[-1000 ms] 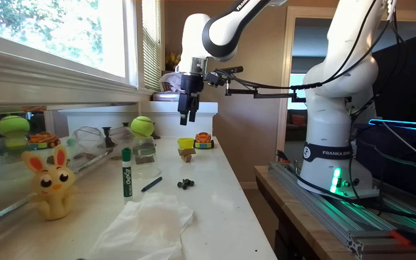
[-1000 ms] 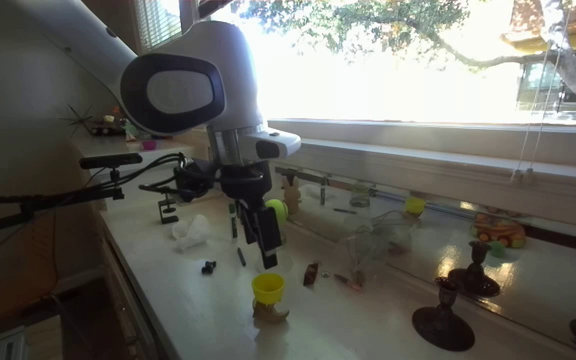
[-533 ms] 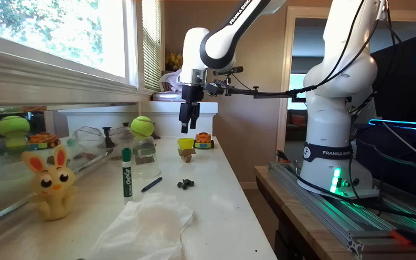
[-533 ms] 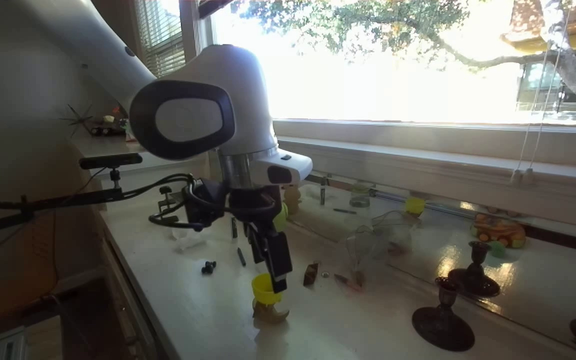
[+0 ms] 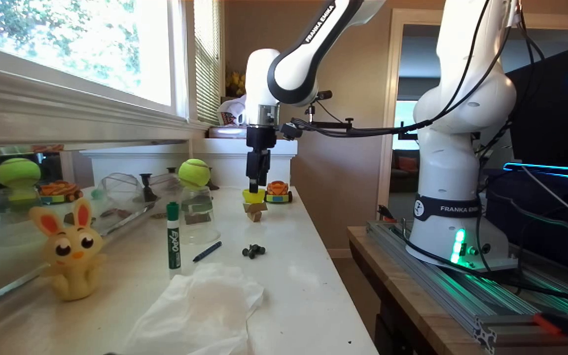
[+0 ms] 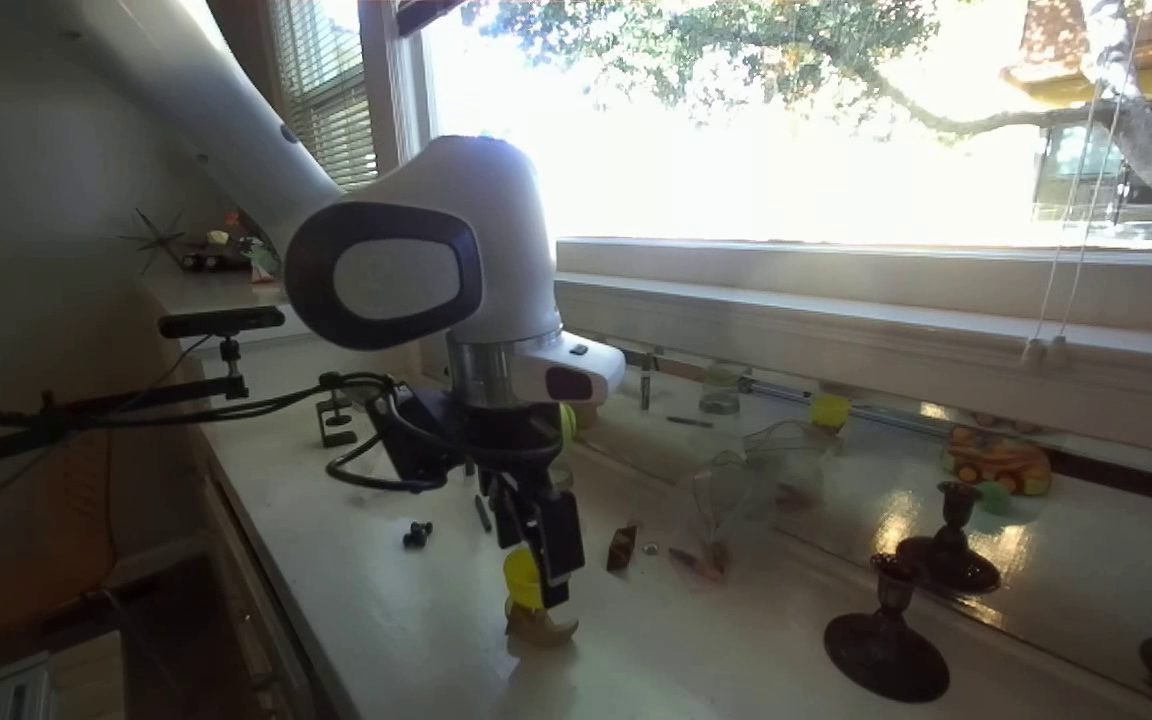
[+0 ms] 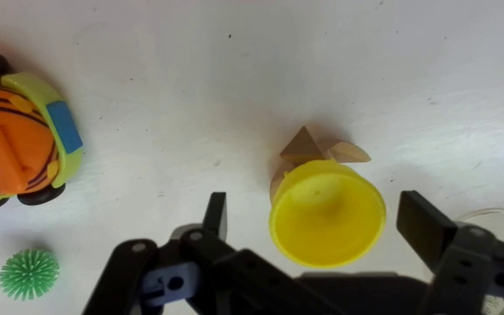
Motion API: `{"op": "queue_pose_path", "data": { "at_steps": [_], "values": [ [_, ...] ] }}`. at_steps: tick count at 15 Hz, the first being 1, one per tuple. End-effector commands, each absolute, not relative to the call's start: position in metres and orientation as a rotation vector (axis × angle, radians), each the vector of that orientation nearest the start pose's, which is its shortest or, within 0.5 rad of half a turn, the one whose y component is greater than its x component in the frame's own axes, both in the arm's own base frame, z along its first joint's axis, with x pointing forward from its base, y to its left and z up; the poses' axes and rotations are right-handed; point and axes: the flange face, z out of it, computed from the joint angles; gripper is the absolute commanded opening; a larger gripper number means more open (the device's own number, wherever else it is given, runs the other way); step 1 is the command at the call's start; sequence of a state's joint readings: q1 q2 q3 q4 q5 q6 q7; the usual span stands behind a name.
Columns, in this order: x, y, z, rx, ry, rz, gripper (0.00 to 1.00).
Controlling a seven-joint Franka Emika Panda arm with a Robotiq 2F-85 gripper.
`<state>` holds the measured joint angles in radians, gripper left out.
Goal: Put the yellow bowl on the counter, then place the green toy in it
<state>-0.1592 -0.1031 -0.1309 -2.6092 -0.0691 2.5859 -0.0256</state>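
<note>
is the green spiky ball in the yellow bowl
No, in the wrist view the green spiky ball lies on the white counter, apart from the yellow bowl.

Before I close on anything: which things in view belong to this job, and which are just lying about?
Job: yellow bowl; green spiky ball, likely the toy meant; counter.

Lying about: brown piece under the bowl; toy car; rabbit figure; green marker; tennis ball; crumpled white sheet; candlestick.
</note>
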Motion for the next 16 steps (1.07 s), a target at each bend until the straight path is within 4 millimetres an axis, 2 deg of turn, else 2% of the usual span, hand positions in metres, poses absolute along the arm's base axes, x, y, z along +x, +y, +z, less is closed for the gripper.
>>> {"op": "queue_pose_path", "data": {
  "at_steps": [1, 10, 11, 13, 14, 16],
  "values": [
    [0.4292, -0.1253, 0.2945, -3.141, 0.297, -0.126, 1.0],
    [0.4325, -0.1247, 0.2904, -3.109, 0.279, -0.13, 1.0],
    [0.4326, -0.1247, 0.2899, -3.109, 0.28, -0.128, 0.96],
    [0.4327, -0.1248, 0.2893, -3.108, 0.278, -0.128, 0.71],
    [0.4328, -0.1249, 0.2892, -3.108, 0.276, -0.128, 0.68],
    [0.4331, -0.1252, 0.2892, -3.108, 0.272, -0.131, 0.52]
  ]
}}
